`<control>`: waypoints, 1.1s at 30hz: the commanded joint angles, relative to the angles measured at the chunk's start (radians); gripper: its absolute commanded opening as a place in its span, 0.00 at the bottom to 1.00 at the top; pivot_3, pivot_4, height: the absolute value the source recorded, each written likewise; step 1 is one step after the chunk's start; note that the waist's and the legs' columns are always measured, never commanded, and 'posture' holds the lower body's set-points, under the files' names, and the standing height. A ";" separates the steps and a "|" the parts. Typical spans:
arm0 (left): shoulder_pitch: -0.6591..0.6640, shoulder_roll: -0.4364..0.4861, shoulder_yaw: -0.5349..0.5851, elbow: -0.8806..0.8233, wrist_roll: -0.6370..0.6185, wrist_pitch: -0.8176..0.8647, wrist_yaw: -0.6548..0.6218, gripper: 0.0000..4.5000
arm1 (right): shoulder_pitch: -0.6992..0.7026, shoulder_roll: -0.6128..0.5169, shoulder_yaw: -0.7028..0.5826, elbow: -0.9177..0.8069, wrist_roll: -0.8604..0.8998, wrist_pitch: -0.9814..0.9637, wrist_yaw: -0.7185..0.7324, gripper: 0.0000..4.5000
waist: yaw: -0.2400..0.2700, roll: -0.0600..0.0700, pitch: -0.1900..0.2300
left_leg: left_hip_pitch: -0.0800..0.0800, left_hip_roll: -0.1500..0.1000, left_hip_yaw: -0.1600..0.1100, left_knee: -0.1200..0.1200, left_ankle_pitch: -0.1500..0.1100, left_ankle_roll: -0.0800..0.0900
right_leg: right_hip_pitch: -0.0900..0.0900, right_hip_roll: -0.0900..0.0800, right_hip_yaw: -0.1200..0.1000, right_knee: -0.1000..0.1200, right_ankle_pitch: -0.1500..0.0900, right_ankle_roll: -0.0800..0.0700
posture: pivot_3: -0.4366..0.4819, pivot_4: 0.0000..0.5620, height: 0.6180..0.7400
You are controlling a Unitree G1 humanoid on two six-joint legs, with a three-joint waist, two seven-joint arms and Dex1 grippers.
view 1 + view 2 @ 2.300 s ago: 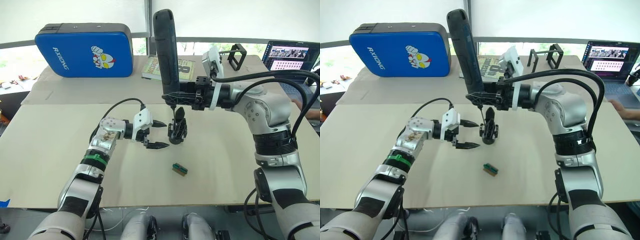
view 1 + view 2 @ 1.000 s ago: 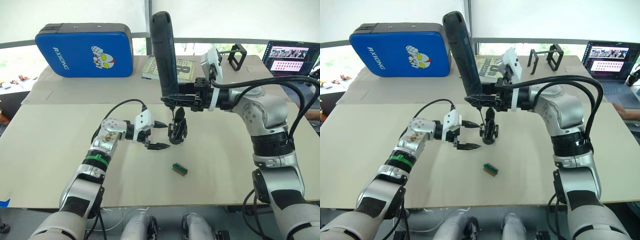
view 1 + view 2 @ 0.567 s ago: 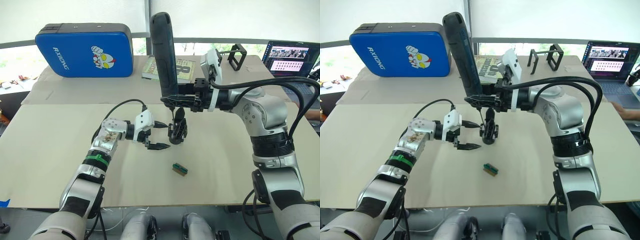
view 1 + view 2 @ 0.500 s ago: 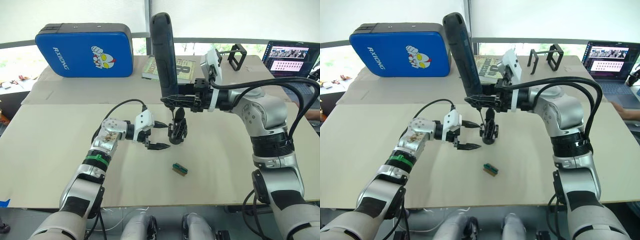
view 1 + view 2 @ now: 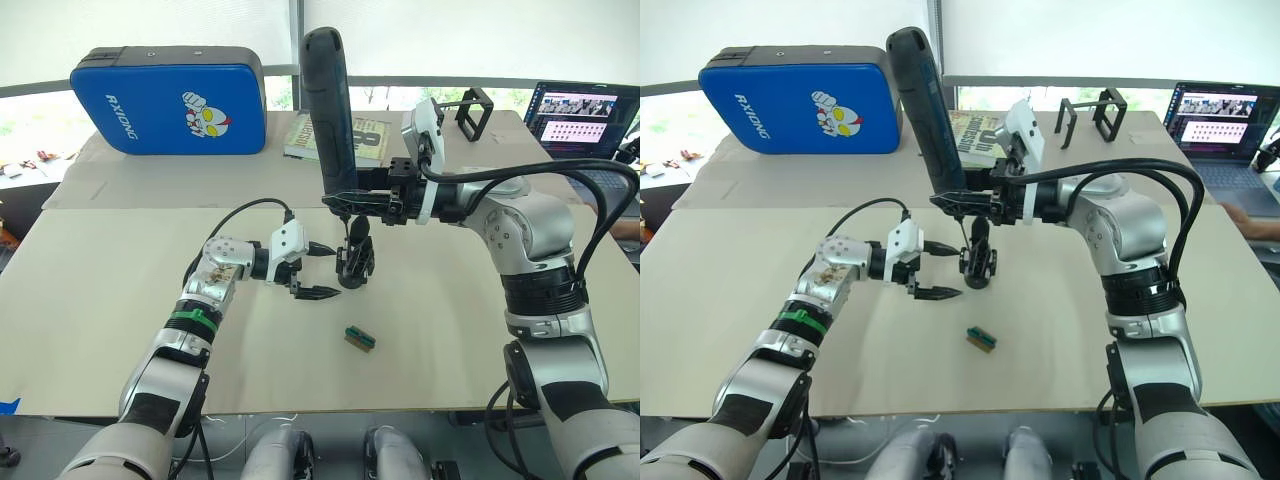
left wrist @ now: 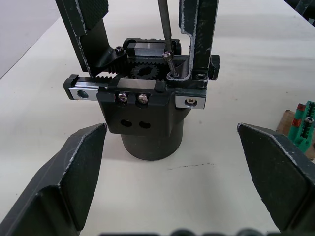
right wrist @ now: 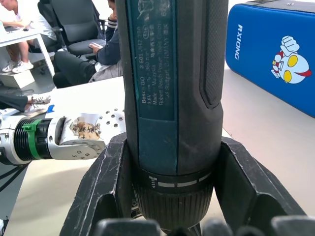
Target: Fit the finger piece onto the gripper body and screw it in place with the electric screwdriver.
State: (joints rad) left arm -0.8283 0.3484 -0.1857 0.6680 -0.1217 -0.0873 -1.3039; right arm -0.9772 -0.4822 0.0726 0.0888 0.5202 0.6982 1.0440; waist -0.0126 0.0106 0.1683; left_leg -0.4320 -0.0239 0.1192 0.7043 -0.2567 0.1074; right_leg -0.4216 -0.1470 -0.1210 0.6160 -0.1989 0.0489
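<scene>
The gripper body [image 6: 147,118] stands upright on the tabletop [image 5: 120,300], between the two arms, with the finger piece [image 6: 197,44] apparently already seated on its top rail, though the close view is too crowded to be sure it sits fully home. The thin bit of the screwdriver [image 5: 328,110] rests on a screw [image 6: 169,57] at the piece's foot, beside the exposed gear teeth. Almost nothing has changed over the last couple of seconds: the screwdriver has tipped only slightly further from upright and the bit has kept its place on the screw, which suggests the driving step is under way rather than finished.

The right tool [image 5: 345,198] stays clenched round the screwdriver's lower barrel. The left tool [image 5: 318,270] has held its spot just beside the body, fingers [image 6: 74,177] spread wide and grasping nothing, touching neither side. A small green-and-brown block [image 5: 360,338] lies apart, nearer the robot.
</scene>
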 commanded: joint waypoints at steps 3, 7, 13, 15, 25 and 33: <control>-0.022 -0.004 0.009 -0.018 -0.006 -0.016 0.003 1.00 | -0.027 -0.005 -0.027 -0.039 0.005 -0.043 0.014 0.43 | 0.000 0.000 0.000 | 0.000 0.000 0.000 0.000 0.000 0.000 | 0.000 0.000 0.000 0.000 0.000 0.000 | 0.48 0.27 1.00; -0.022 -0.003 0.009 -0.017 -0.006 -0.015 0.002 1.00 | -0.027 -0.004 -0.028 -0.038 0.002 -0.046 0.017 0.43 | 0.000 0.000 0.000 | 0.000 0.000 0.000 0.000 0.000 0.000 | 0.000 0.000 0.000 0.000 0.000 0.000 | 0.48 0.27 1.00; -0.020 -0.002 0.008 -0.019 -0.006 -0.015 0.001 1.00 | -0.026 -0.003 -0.028 -0.040 0.002 -0.048 0.018 0.43 | 0.000 0.000 0.000 | 0.000 0.000 0.000 0.000 0.000 0.000 | 0.000 0.000 0.000 0.000 0.000 0.000 | 0.48 0.27 1.00; -0.019 -0.001 0.008 -0.020 -0.006 -0.015 0.000 1.00 | -0.027 -0.003 -0.028 -0.041 0.002 -0.049 0.020 0.43 | 0.000 0.000 0.000 | 0.000 0.000 0.000 0.000 0.000 0.000 | 0.000 0.000 0.000 0.000 0.000 0.000 | 0.48 0.27 1.00; -0.023 -0.002 0.009 -0.015 -0.005 -0.019 0.001 1.00 | -0.022 -0.005 -0.029 -0.050 0.005 -0.041 0.023 0.43 | 0.000 0.000 0.000 | 0.000 0.000 0.000 0.000 0.000 0.000 | 0.000 0.000 0.000 0.000 0.000 0.000 | 0.48 0.27 1.00; -0.025 -0.004 0.009 -0.013 -0.005 -0.018 0.003 1.00 | -0.008 -0.004 -0.023 -0.060 -0.004 -0.062 0.028 0.43 | 0.000 0.000 0.000 | 0.000 0.000 0.000 0.000 0.000 0.000 | 0.000 0.000 0.000 0.000 0.000 0.000 | 0.48 0.27 1.00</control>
State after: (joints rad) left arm -0.8283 0.3475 -0.1856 0.6680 -0.1216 -0.0873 -1.3030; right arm -0.9720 -0.4822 0.0727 0.0774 0.5109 0.6822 1.0658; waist -0.0126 0.0106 0.1682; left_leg -0.4320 -0.0239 0.1191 0.7043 -0.2567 0.1074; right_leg -0.4216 -0.1470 -0.1210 0.6161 -0.1989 0.0489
